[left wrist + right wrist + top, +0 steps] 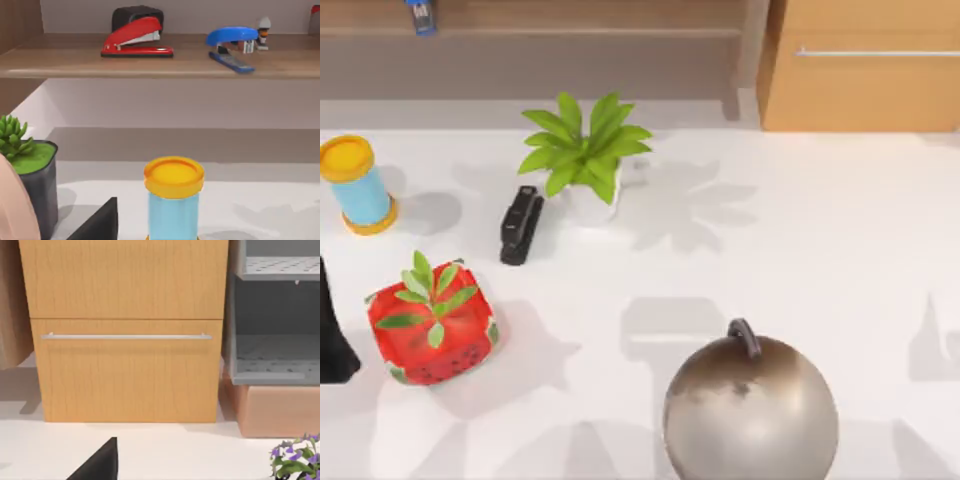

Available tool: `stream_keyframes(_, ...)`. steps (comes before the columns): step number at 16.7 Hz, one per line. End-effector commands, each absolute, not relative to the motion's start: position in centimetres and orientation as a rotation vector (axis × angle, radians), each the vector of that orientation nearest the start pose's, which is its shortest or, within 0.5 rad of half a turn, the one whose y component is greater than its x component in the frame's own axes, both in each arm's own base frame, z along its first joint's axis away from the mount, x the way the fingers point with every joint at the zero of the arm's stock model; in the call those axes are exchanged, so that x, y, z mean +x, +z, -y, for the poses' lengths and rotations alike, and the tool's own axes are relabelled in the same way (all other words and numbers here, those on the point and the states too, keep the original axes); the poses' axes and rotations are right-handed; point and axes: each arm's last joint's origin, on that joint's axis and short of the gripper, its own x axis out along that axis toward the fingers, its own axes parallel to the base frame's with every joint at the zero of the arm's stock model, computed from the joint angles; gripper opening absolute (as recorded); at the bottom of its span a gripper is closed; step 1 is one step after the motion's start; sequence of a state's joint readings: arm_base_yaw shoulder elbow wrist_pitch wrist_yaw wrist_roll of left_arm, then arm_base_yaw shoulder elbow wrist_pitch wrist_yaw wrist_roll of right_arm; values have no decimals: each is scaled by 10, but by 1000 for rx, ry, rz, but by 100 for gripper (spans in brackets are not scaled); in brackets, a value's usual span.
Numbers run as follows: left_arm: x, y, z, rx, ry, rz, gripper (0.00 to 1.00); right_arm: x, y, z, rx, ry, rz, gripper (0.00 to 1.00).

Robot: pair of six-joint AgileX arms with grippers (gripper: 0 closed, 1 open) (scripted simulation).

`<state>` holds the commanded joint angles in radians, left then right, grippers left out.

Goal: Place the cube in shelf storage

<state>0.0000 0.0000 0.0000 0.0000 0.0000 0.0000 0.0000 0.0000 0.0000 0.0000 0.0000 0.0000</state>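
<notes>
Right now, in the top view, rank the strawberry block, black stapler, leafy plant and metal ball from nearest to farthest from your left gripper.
Measured from the left gripper at the top view's left edge:
1. strawberry block, right beside it.
2. black stapler, farther back, toward the middle.
3. leafy plant, just beyond the stapler.
4. metal ball, at the front, right of centre.

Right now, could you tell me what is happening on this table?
As far as the views tell, nothing is being handled at this moment. The left arm sits at the table's left edge, beside the strawberry block. Its wrist camera faces the shelf storage, where a red stapler and a blue stapler lie on the board. A yellow-capped cylinder stands in front of it. The right wrist camera faces the drawer cabinet.
</notes>
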Motion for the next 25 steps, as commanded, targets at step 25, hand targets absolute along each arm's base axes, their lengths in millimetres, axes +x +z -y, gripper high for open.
stream_keyframes(25,106,160,1,0,0,0,100,340,194,-43,-1201,-13,4,100)
